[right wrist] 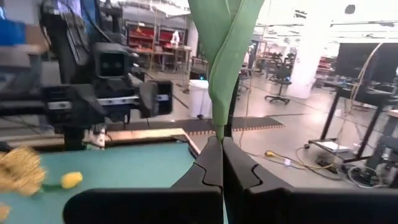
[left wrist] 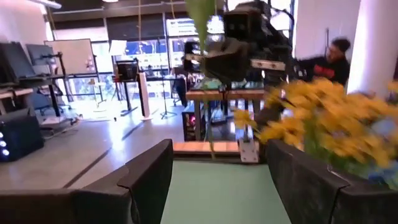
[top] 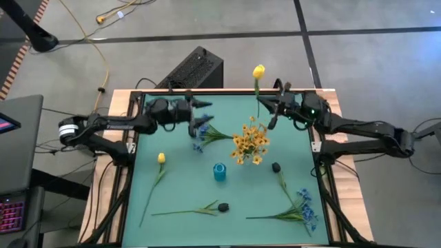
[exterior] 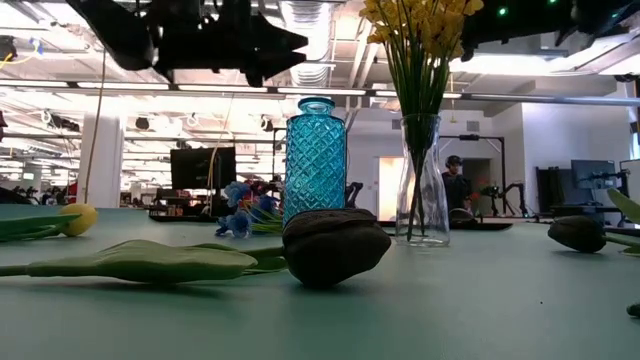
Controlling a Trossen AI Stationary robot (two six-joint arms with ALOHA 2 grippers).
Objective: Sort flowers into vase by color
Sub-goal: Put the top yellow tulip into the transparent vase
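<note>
My right gripper [top: 265,109] is at the table's far right, shut on a yellow tulip [top: 258,71] whose green leaf [right wrist: 227,56] rises above the fingers. My left gripper [top: 202,114] hovers open and empty at the far left, facing it, above a blue spray [top: 200,134] lying on the mat. A clear glass vase [exterior: 420,190] holds yellow sprays [top: 249,141]. A blue glass vase [top: 219,171] stands nearer the middle. Another yellow tulip [top: 160,158] and two dark buds [top: 222,206] [top: 275,167] lie flat on the mat. My right gripper pinches the tulip's thin green stalk [right wrist: 219,130] between its two fingers, just below where the leaf spreads. The fingers [right wrist: 239,171] reach in level from the table's right, across the stalk. The tulip stands up above the fingers, lifted clear of the table.
A second blue spray [top: 303,207] lies at the near right, its stalk running left toward the middle of the mat. The green mat [top: 186,182] is bounded by a dark frame [top: 131,138]. A black box [top: 196,69] sits on the floor beyond the far edge.
</note>
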